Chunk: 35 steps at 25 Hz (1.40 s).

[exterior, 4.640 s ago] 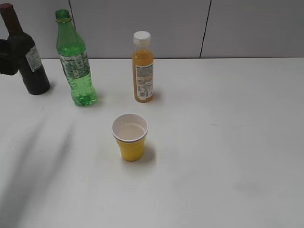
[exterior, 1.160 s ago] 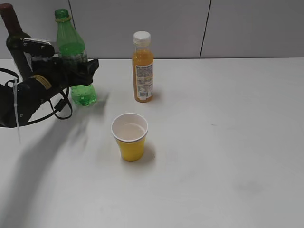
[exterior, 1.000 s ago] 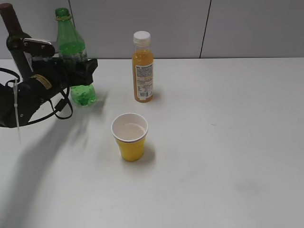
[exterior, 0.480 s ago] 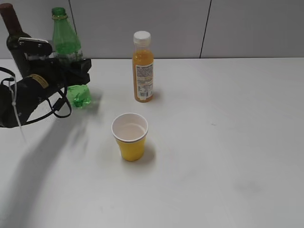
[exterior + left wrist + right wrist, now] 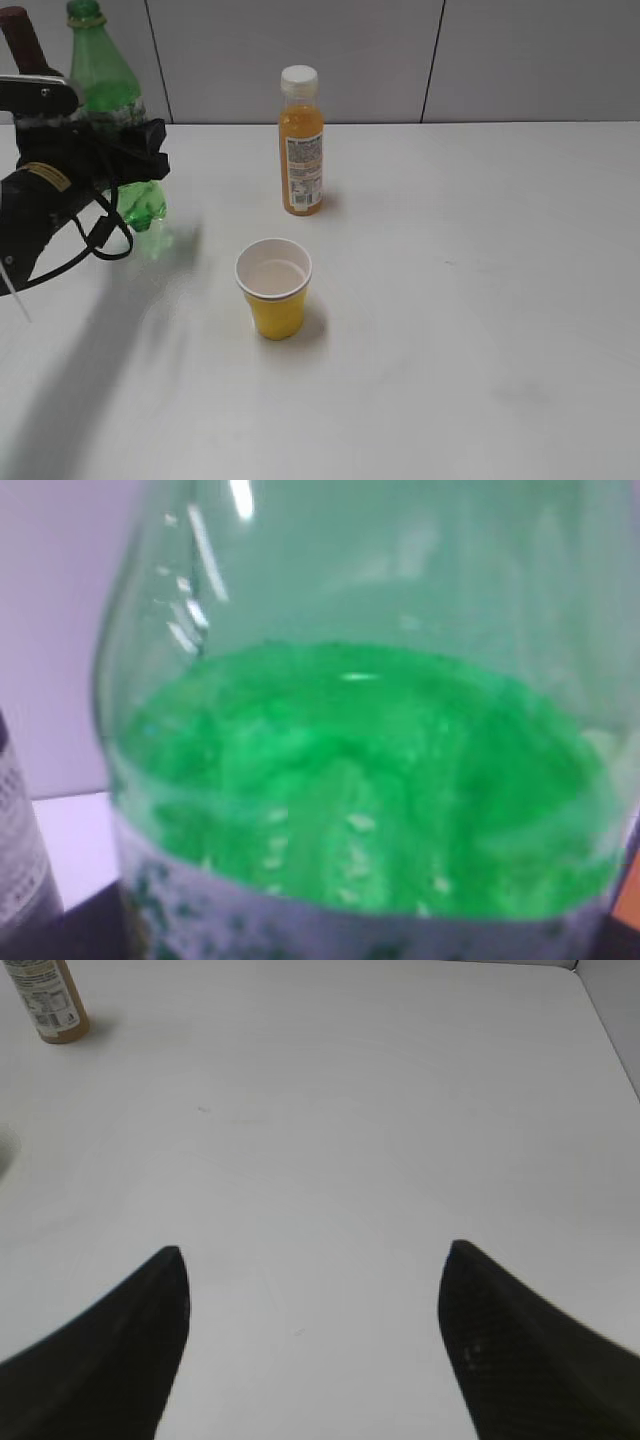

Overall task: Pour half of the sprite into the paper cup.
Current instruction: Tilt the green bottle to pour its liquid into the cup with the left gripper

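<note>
Gripping the sprite (image 5: pixel 104 90) clear of the table, the left gripper (image 5: pixel 128 150) has poured nothing; the paper cup (image 5: pixel 274 287) looks empty.

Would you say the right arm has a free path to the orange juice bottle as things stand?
Probably yes. The right gripper is open and empty over bare table, and nothing stands between it and the orange juice bottle; the paper cup sits nearer the front, off that line.

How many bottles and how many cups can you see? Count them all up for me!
Bottles: 3 - the green sprite held by the left gripper, the orange juice bottle, the dark wine bottle
Cups: 1 - the yellow paper cup
Total: 4
</note>
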Each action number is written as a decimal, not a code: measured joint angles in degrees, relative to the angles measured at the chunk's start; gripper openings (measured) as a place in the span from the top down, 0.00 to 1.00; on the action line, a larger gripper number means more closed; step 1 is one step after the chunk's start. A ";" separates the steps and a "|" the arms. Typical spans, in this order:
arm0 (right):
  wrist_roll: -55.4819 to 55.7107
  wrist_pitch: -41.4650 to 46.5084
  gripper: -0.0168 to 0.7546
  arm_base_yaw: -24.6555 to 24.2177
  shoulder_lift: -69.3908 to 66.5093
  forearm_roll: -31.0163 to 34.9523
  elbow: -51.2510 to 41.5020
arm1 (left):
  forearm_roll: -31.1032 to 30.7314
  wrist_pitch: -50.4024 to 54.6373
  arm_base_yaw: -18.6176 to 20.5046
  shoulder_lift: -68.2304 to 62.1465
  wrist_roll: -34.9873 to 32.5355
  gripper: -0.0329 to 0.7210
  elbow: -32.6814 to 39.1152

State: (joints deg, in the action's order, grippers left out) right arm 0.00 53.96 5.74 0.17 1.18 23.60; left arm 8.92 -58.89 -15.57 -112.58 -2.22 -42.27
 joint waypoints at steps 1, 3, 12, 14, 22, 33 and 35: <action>0.00 0.00 0.22 0.00 0.00 0.00 0.00 | 1.10 -0.51 -0.58 1.28 -1.46 0.34 1.18; 0.00 0.00 0.22 0.00 0.00 0.00 0.00 | 5.03 -1.25 -1.88 3.51 -5.85 0.34 3.15; 0.00 0.00 0.22 0.00 0.00 0.00 0.00 | 19.69 -2.09 -7.16 10.14 -14.33 0.34 10.25; 0.00 0.00 0.22 0.00 0.00 0.00 0.00 | 20.88 -4.09 -9.12 10.69 -14.91 0.34 11.82; 0.00 0.00 0.22 0.00 0.00 0.00 0.00 | 28.99 -6.80 -17.10 11.08 -18.06 0.34 18.71; 0.00 0.00 0.22 0.00 0.00 0.00 0.00 | 32.25 -6.90 -19.93 11.08 -32.93 0.34 19.17; 0.00 0.00 0.22 0.00 0.00 0.00 0.00 | 32.25 -6.90 -20.06 11.08 -33.81 0.34 19.17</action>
State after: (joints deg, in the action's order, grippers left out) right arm 0.00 53.96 5.74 0.17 1.18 23.60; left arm 41.18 -65.79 -35.63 -101.49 -36.03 -23.10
